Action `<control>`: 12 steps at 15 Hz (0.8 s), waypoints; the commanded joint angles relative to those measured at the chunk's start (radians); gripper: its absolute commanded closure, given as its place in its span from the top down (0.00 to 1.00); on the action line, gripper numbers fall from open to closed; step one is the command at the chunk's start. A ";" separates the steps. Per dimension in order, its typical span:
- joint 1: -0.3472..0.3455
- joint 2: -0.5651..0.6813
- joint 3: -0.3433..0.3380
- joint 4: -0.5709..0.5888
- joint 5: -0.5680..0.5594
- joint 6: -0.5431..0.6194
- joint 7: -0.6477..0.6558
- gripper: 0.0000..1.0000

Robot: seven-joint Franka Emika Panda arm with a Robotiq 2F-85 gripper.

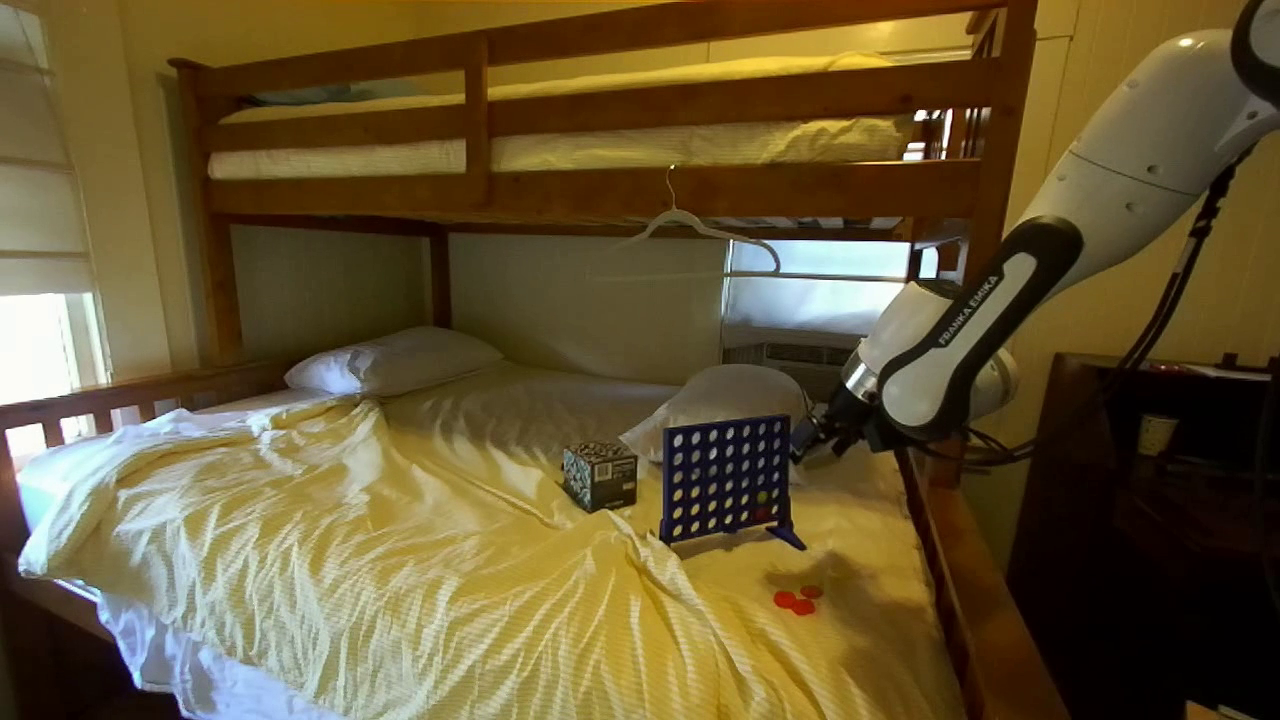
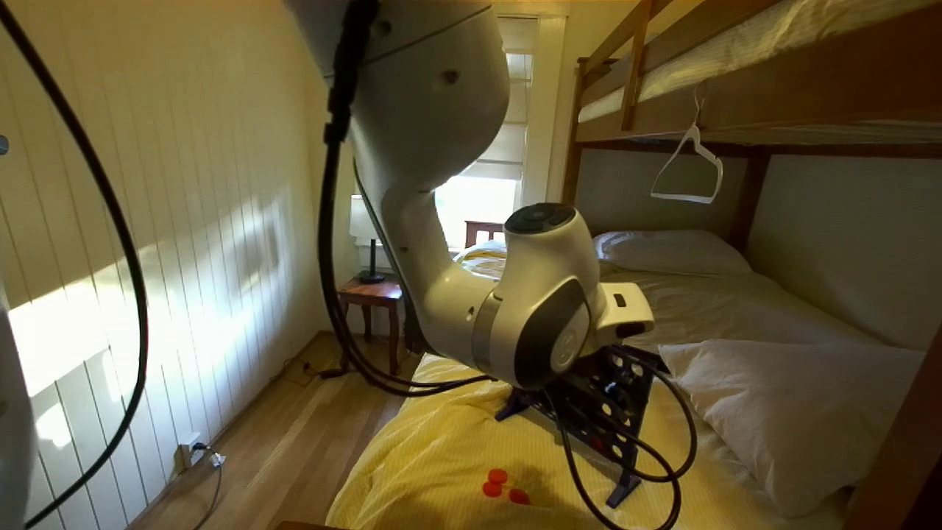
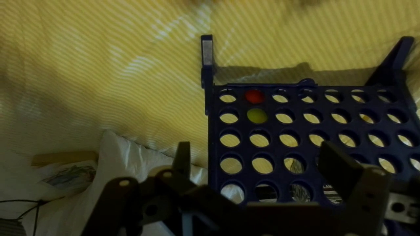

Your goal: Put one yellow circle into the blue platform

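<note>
"Where's the upright dark-blue grid frame (image 1: pixel 722 480)?"

"In an exterior view, near the right edge of the yellow-covered desk (image 1: pixel 400 570), really a bed. A round yellow disc (image 3: pixel 257 116) sits in its second row up."

"Next?"

"Likely retreat: the jaws stand apart, apparently empty. Draw straight off, clear of the frame."

"The white jointed arm (image 1: pixel 1050 240)?"

"Bent down across that right edge."

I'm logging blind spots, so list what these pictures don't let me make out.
In the wrist view, part of the blue platform: covered by the gripper, cut off by the bottom and right edges.
In an exterior view, part of the blue platform: hidden behind the arm.
In an exterior view, fine print on the patterned box: too small to read.
</note>
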 commanded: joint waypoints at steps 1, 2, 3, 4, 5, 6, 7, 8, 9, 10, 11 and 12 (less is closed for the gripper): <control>0.066 -0.013 -0.044 0.008 0.101 -0.054 -0.078 1.00; 0.076 -0.013 -0.052 0.009 0.114 -0.069 -0.089 1.00; 0.086 -0.015 -0.058 0.010 0.124 -0.091 -0.097 1.00; 0.094 -0.017 -0.062 0.013 0.132 -0.116 -0.104 1.00; 0.100 -0.017 -0.067 0.016 0.137 -0.138 -0.106 1.00; 0.106 -0.016 -0.074 0.021 0.136 -0.159 -0.110 1.00; 0.085 -0.012 -0.061 0.027 0.085 -0.175 -0.070 1.00; 0.098 -0.008 -0.082 0.032 0.058 -0.187 -0.052 1.00; 0.098 -0.009 -0.081 0.036 0.053 -0.207 -0.054 1.00; 0.104 -0.005 -0.089 0.041 0.036 -0.226 -0.045 1.00; 0.105 -0.002 -0.088 0.045 0.027 -0.246 -0.045 1.00; 0.106 0.000 -0.089 0.048 0.016 -0.265 -0.044 1.00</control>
